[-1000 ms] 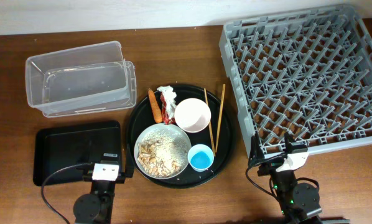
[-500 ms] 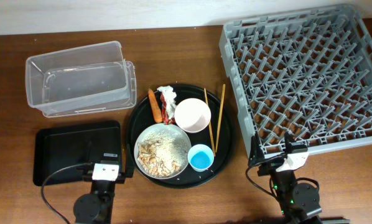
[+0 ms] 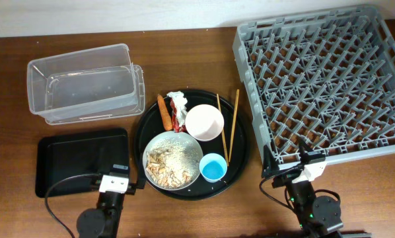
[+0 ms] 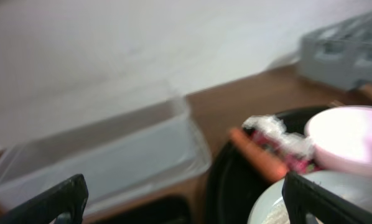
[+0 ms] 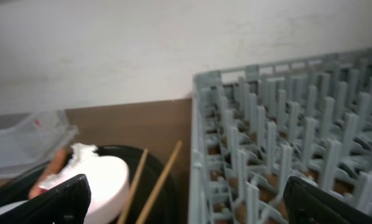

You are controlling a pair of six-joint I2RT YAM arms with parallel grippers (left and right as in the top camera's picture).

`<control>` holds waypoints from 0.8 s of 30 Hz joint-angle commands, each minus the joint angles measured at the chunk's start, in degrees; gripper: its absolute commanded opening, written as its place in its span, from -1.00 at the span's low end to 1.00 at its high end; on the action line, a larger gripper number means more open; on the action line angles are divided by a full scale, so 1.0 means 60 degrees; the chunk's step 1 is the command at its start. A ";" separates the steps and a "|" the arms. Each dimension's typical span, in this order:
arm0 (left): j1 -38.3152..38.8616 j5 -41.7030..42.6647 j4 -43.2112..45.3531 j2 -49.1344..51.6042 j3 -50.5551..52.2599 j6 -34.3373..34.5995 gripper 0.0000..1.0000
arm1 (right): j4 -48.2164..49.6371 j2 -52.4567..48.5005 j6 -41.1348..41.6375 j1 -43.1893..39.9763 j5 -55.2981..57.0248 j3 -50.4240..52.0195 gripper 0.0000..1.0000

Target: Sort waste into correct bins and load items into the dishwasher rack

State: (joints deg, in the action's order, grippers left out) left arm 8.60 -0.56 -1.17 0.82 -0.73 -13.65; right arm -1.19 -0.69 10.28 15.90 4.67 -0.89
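Observation:
On the round black tray (image 3: 144,125) lie a crumpled white tissue (image 3: 178,99), a red wrapper (image 3: 178,120), an orange carrot (image 3: 164,112), a white bowl (image 3: 205,122), a blue-inside cup (image 3: 213,167), wooden chopsticks (image 3: 232,125) and a white plate (image 3: 148,149) of beige scraps (image 3: 168,165). The clear tub (image 3: 85,89) and black rectangular tray (image 3: 78,162) stand at the left. The grey rack (image 3: 249,99) is at the right and holds nothing. My left gripper (image 4: 186,199) is open and empty, low at the front, facing tub and carrot (image 4: 257,158). My right gripper (image 5: 186,199) is open and empty, facing the chopsticks (image 5: 161,180) and rack (image 5: 285,143).
The wooden table's front edge is just behind both arms. A white wall runs along the back. The rack's near left corner stands close in front of my right gripper. A strip of bare wood separates the round tray from the rack.
My left wrist has shifted very slightly; its view is blurred. Nothing on the table has moved.

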 commanded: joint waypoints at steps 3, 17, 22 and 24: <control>-0.0026 0.1209 -0.0025 0.0943 -0.1949 0.1916 0.99 | -0.1672 -0.0940 -0.0018 -0.0040 -0.0922 -0.2637 0.97; 0.0317 0.6025 -0.8677 1.3041 -1.4786 0.2317 0.99 | -1.1092 -1.1540 0.1104 -0.0455 -0.2342 -1.3475 0.97; 0.3457 0.1566 -1.1391 1.5158 -1.4681 0.1796 0.86 | -1.1923 -1.1806 0.2124 -0.3523 -0.2364 -1.3511 0.97; 0.4018 0.1555 -1.1428 1.5788 -1.4662 0.1763 0.55 | -1.2324 -1.1806 0.2120 -0.4164 -0.2426 -1.3511 0.97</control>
State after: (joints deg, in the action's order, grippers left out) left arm 27.53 15.97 -69.10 90.59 -89.10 -1.93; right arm -73.28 -71.75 21.63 -4.60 -9.39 -80.79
